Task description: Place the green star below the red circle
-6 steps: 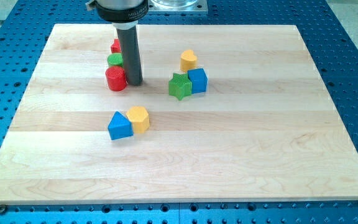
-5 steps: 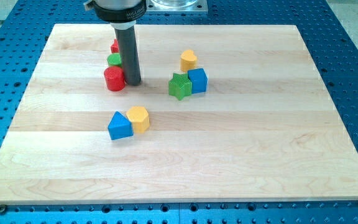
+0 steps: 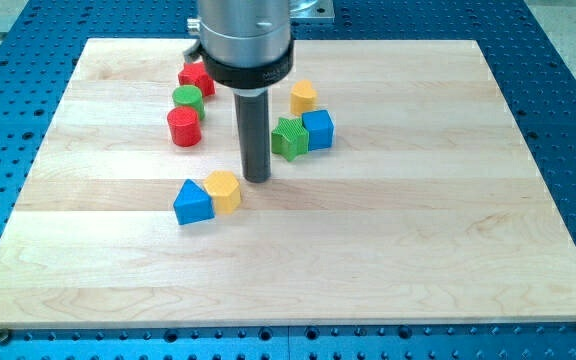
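Observation:
The green star (image 3: pixel 289 138) lies just above the board's middle, touching a blue cube (image 3: pixel 318 129) on its right. The red circle (image 3: pixel 184 127) stands at the upper left, with a green circle (image 3: pixel 188 98) just above it. My tip (image 3: pixel 257 179) rests on the board below and to the left of the green star, a short gap from it. It is well to the right of and below the red circle. The rod hides a strip of board between the two.
A red block (image 3: pixel 195 77) lies above the green circle. A yellow block (image 3: pixel 304 96) sits above the green star. A blue triangle (image 3: pixel 192 203) and a yellow block (image 3: pixel 223 191) touch each other just left of and below my tip.
My tip has moved right and down, from beside the red circle's right edge to a spot below and left of the green star. The blocks have not visibly moved.

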Robot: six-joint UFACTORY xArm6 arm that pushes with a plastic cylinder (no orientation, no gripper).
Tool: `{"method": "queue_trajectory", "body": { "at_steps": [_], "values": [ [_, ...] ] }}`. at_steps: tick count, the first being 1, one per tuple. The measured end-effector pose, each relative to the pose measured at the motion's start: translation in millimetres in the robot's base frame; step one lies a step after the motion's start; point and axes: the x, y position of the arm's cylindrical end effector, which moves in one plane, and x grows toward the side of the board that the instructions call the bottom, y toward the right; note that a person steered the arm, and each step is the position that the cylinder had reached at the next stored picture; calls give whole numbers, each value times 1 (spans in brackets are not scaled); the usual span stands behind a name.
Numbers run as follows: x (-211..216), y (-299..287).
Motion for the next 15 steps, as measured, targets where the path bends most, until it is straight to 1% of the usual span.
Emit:
{"method": "queue_trajectory", "body": {
  "at_steps": [1, 2, 4, 6, 7, 8, 9, 10, 11, 12, 13, 14, 15],
  "values": [
    [-3, 44],
    [-4, 57],
    [-39, 74],
    [-69, 66],
    [-74, 64],
    [-50, 63],
    [-34, 48],
    [-38, 5],
    [-41, -4],
    [-41, 2],
    [-80, -1],
    [-89, -18],
    [-70, -22]
  ]
}}
